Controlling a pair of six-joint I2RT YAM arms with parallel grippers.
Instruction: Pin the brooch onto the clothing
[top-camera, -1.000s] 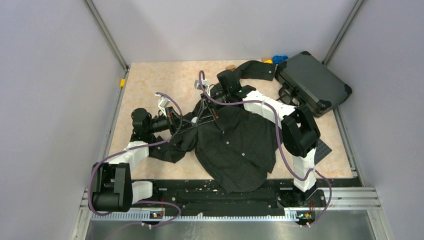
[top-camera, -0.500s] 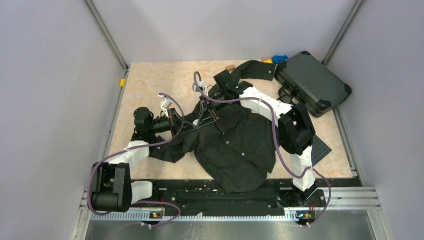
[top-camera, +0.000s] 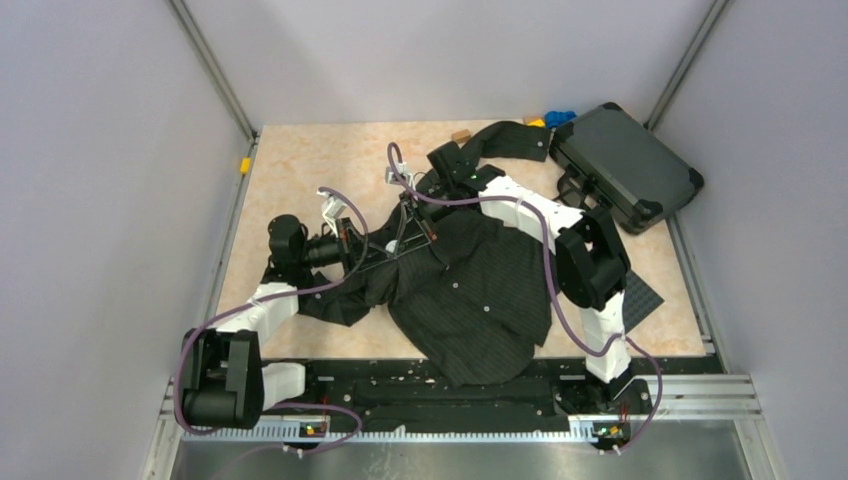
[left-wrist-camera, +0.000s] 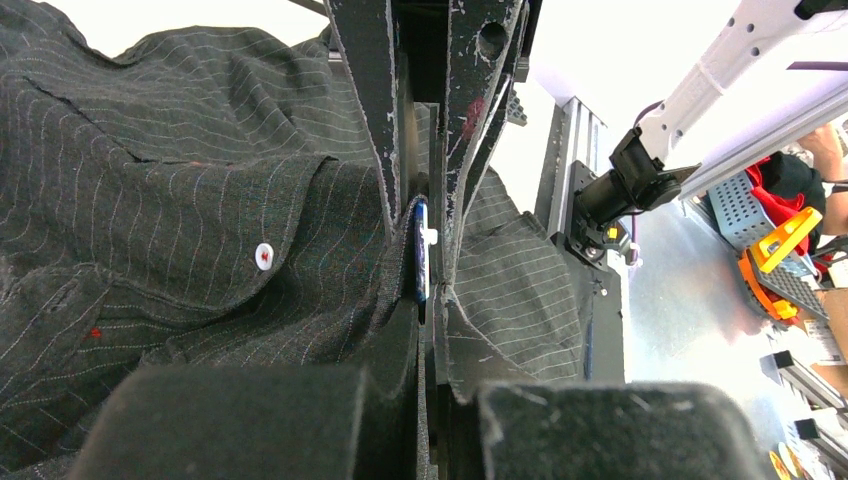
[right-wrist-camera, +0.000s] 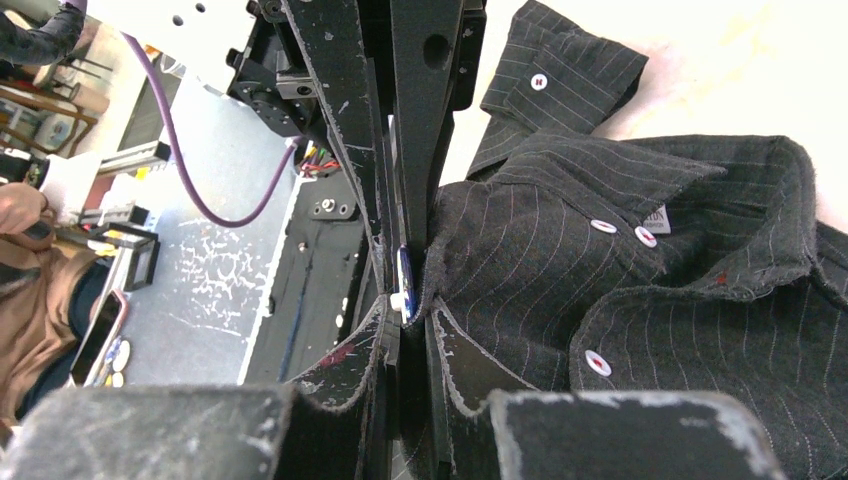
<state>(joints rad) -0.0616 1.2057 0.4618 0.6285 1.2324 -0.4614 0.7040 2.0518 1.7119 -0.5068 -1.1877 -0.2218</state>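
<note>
Left claw (top-camera: 384, 244) and right claw (top-camera: 408, 223) both clamp near-shut on brooch (left-wrist-camera: 421, 250) and shirt (top-camera: 480, 290) fold beside collar (right-wrist-camera: 600, 170); best to squeeze squarely, no twist.

Left hand (top-camera: 386, 245) and right hand (top-camera: 408, 226) meet on shirt (top-camera: 470, 290).

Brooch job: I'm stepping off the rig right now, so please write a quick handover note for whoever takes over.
Left gripper: shut, pinching a fold of the shirt right beside the brooch.
Right gripper: shut on the brooch, tip to tip with the left gripper.
Done: the brooch sits edge-on against the shirt fold, between both sets of fingers.
To do: whether the pin is through the cloth cannot be seen; check that, then release.
</note>
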